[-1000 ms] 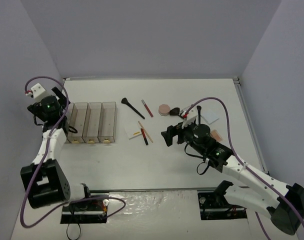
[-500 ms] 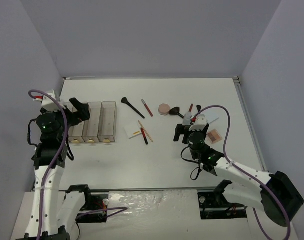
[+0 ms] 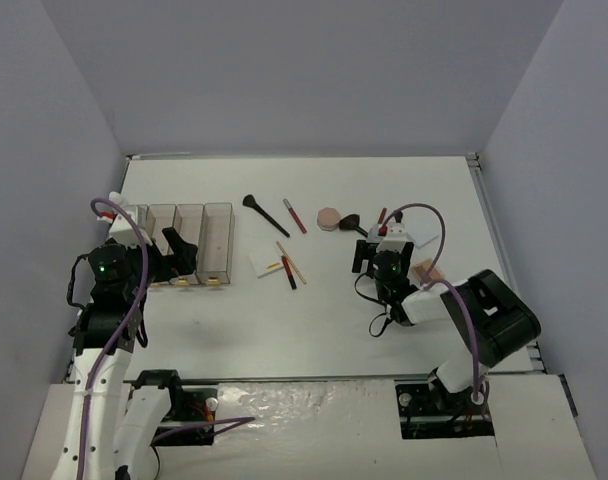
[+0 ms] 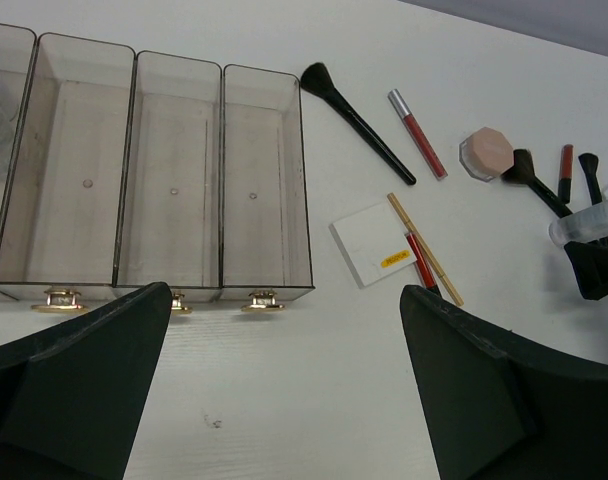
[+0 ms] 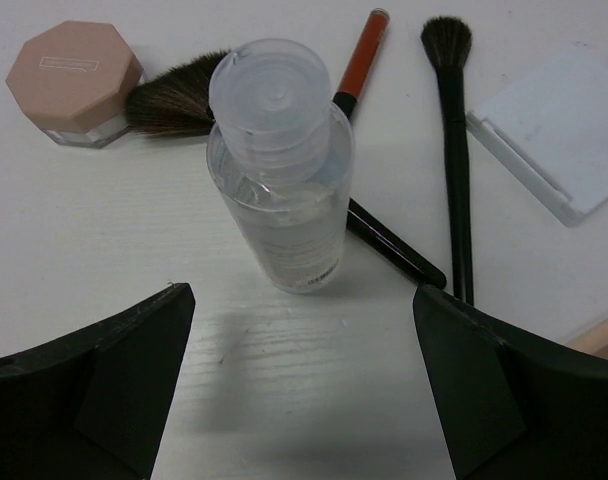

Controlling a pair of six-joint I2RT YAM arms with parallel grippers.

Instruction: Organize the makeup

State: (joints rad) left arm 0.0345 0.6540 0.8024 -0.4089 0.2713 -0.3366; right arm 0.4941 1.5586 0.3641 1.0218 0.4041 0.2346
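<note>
Left gripper: the left gripper point(image 4: 286, 300) is hanging over the table point(image 3: 284, 320), at the bottom of the left wrist view. Its two fingers are standing wide apart and are holding nothing.
Right gripper: the right gripper point(image 5: 302, 300) is pointing at the bottle point(image 5: 284, 190). Its fingers are gaping wide at the bottom corners of the right wrist view. Nothing is sitting between them.
Bottle: it is standing upright in the upper middle of the right wrist view, just ahead of the open fingers and not touching them.
Compact: the pink compact point(image 5: 74, 80) is sitting in the upper left corner of that view.
Brushes: a fluffy brush point(image 5: 174, 95) is lying with its handle running behind the bottle. A thin brush point(image 5: 452, 150) is lying just to the right.
Red stick: the red stick point(image 5: 359, 60) is peeking out above the bottle's cap.
White case: the white case point(image 5: 554, 130) is lying at the upper right.
Bins: four clear bins point(image 4: 174, 180) are sitting side by side in the upper left of the left wrist view.
Middle of that view: a long brush point(image 4: 359, 125) is lying near the top. Lower down, a white pad point(image 4: 374, 245) is lying with two pencils point(image 4: 424, 262) at its right edge.
</note>
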